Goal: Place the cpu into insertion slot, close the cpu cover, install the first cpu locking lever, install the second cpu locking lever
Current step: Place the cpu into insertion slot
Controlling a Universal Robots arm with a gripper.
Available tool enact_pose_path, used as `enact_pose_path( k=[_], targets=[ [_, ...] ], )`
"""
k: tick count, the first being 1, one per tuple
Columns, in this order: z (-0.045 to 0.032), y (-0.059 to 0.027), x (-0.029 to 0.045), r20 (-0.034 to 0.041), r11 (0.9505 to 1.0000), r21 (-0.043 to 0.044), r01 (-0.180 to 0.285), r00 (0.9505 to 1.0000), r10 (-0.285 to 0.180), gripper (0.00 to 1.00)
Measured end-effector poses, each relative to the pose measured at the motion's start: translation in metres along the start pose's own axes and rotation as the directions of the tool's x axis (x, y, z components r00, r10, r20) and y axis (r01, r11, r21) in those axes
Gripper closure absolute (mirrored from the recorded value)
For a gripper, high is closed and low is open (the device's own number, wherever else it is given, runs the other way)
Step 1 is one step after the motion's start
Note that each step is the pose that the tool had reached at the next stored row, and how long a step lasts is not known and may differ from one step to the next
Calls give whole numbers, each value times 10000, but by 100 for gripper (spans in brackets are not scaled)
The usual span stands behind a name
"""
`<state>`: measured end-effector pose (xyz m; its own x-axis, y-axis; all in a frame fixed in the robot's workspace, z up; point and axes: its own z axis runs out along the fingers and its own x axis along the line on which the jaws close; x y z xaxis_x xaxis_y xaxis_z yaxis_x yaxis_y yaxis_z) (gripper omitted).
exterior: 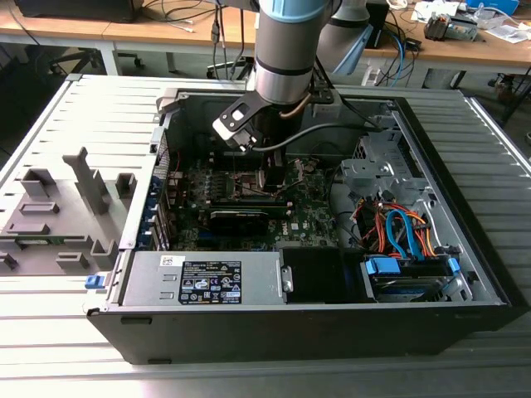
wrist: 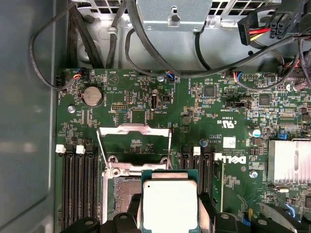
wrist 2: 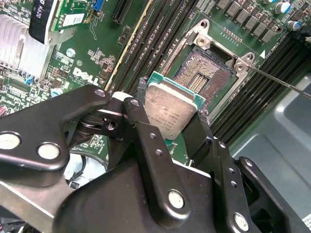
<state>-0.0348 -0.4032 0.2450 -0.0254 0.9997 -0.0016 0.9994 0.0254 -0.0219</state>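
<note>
Black hand (wrist 2: pixel 170 120) grips the cpu (wrist 2: pixel 171 108) near the open insertion slot (wrist 2: pixel 201 73).

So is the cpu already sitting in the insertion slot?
No, in the second wrist view the gripper holds the cpu, and the insertion slot lies bare.

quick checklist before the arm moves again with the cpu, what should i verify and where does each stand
1. Grip on the cpu: ok. The gripper is shut on two of its opposite edges.
2. The insertion slot is empty: ok. Its contacts lie bare in the second wrist view.
3. The cpu cover is out of the way: ok. It is swung up off the slot in the first wrist view.
4. The locking lever is released: ok. It stands free past the slot's corner.
5. The cpu is seated: not ok. It is held off the slot.
6. The cpu's corner matches the slot: cannot tell.
</note>
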Motion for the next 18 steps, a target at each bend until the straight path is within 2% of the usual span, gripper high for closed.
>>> enact_pose_path(
  k=[18],
  targets=[
    [47,-7,6,3,9998,0,174,9998,-174,46]
  ],
)
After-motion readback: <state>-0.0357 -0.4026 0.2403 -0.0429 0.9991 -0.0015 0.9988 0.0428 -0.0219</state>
